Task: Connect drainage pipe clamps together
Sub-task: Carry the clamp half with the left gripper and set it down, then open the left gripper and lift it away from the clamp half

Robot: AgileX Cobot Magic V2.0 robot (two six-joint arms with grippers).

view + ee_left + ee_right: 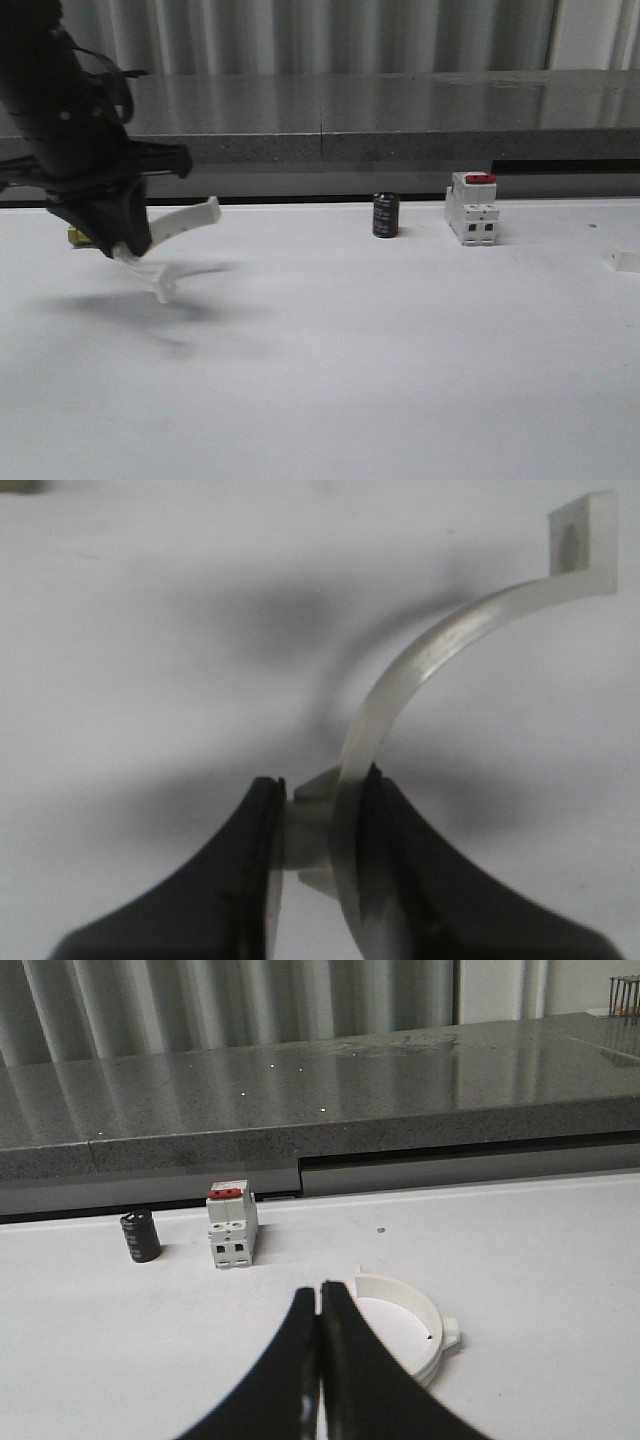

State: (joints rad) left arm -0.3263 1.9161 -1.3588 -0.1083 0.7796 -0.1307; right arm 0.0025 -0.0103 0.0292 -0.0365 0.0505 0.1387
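Observation:
My left gripper hangs above the table's left side, shut on one white drainage pipe clamp. In the left wrist view the clamp's half-ring curves up and away from the left gripper, ending in a square tab, and the fingers pinch it near its middle. A second white clamp lies flat on the table, just past and beside my right gripper. That gripper is shut with nothing between its fingers.
A black cylinder and a white breaker with a red top stand near the table's far edge. A brass part sits behind the left gripper. A grey ledge runs behind the table.

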